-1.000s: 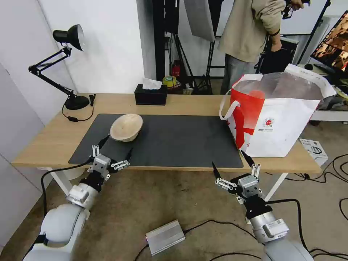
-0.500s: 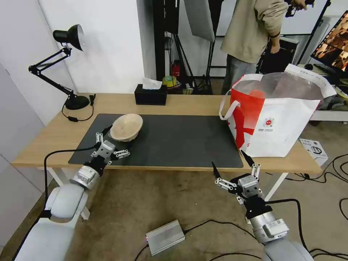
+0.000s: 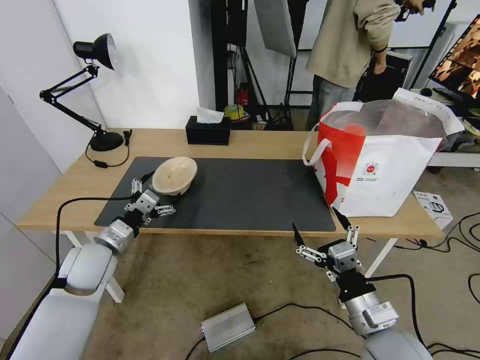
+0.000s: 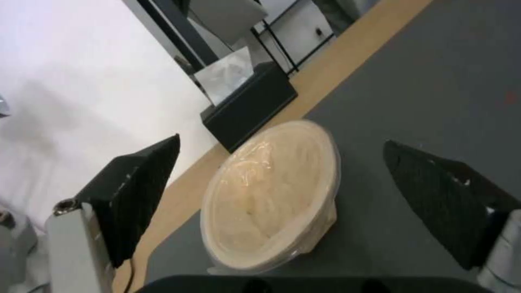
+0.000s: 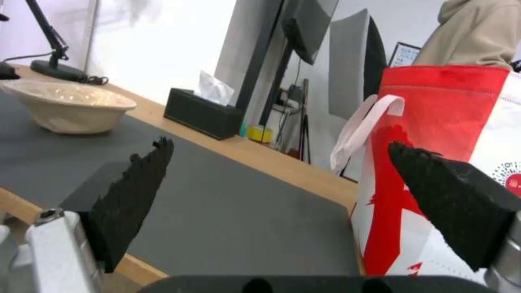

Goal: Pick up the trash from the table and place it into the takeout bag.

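One piece of trash, a shallow beige bowl [image 3: 174, 175], rests on the left part of the dark grey mat [image 3: 250, 190] on the light-wood table [image 3: 260, 142]. My left gripper [image 3: 161, 191] is open at the bowl's near side, low over the mat. In the left wrist view its black fingers [image 4: 136, 191] stand wide on either side of the bowl [image 4: 271, 191] without touching it. The red-and-white takeout bag [image 3: 395, 170] stands open at the table's right end. My right gripper [image 3: 315, 222] hangs open just in front of the table's front edge, empty, facing the bag [image 5: 445, 142].
A black desk lamp [image 3: 95, 90] stands at the back left and a black tissue box [image 3: 207, 131] at the back middle. A person stands behind the table. A silver box [image 3: 227, 327] and cables lie on the floor in front.
My left gripper has moved forward from the table's front edge onto the mat, closing in on the bowl. The right arm has not moved.
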Robot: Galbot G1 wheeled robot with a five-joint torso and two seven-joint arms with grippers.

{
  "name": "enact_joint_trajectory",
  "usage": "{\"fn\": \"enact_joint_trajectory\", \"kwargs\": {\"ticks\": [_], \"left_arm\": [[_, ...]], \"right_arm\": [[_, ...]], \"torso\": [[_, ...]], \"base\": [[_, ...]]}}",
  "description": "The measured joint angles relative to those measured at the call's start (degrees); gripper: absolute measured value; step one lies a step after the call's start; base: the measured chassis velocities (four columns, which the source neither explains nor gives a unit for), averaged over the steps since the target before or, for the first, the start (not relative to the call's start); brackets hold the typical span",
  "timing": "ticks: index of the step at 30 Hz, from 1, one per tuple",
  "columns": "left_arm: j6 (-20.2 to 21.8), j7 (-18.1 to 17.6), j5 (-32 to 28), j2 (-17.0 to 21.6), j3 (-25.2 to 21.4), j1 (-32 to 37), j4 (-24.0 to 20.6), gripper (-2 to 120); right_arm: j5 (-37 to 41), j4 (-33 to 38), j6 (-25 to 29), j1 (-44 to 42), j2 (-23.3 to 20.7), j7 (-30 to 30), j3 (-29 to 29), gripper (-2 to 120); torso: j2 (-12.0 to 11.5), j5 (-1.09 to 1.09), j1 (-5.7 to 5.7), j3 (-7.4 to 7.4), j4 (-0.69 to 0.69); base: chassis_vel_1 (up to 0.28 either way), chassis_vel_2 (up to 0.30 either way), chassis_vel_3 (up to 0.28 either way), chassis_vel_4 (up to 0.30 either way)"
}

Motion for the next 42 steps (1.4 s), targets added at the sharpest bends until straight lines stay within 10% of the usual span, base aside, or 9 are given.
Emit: {"fn": "enact_joint_trajectory", "kwargs": {"ticks": [42], "left_arm": [[2.4, 3.3, -0.1, -0.6, 11.9, -12.9, 13.6, 100]], "right_arm": [[0.0, 0.0, 0.0, 0.0, 0.0, 0.0, 0.0, 100]], "torso": [[0.0, 0.0, -0.01, 0.0, 0.0]], "base": [[0.0, 0.0, 0.0, 0.0]]}}
